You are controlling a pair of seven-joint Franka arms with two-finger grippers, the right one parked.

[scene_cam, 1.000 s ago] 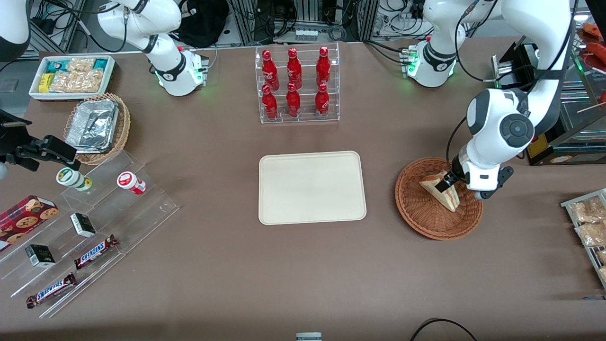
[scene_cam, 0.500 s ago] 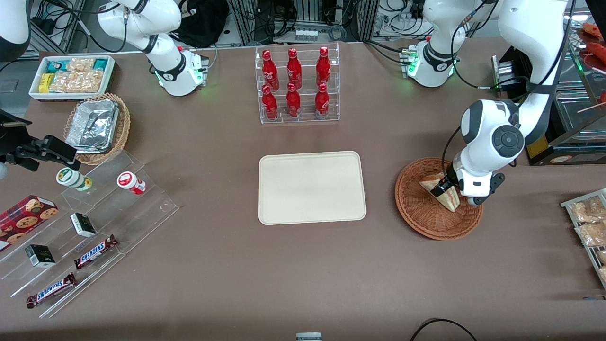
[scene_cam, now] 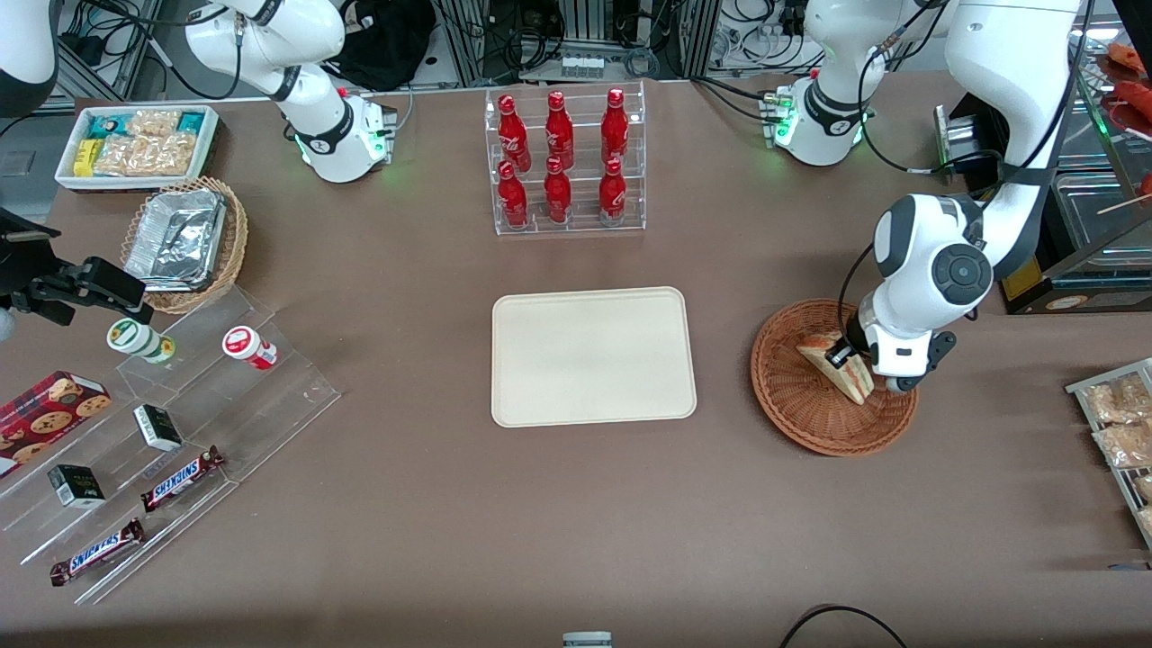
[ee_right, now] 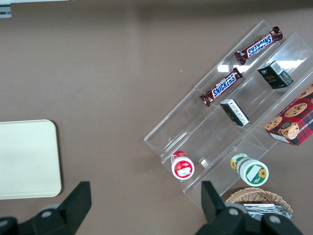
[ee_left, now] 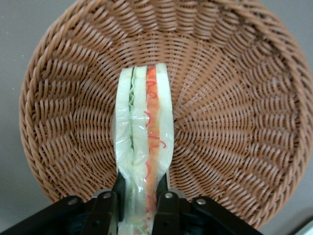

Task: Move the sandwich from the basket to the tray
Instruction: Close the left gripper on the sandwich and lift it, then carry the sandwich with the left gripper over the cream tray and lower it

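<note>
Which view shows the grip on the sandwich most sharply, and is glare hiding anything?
Left wrist view: crisp; the gripper is shut on the sandwich over the basket, no glare. Front view: the arm partly blocks the sandwich. Right wrist view: small highlights on the clear display steps, nothing hidden.

The left arm (scene_cam: 936,270) is glossy white with rounded shells and a dark grey round joint cap. Black cables trail along it. Its gripper (scene_cam: 846,354) has black fingers (ee_left: 102,215) with small silver screws, over the basket
</note>
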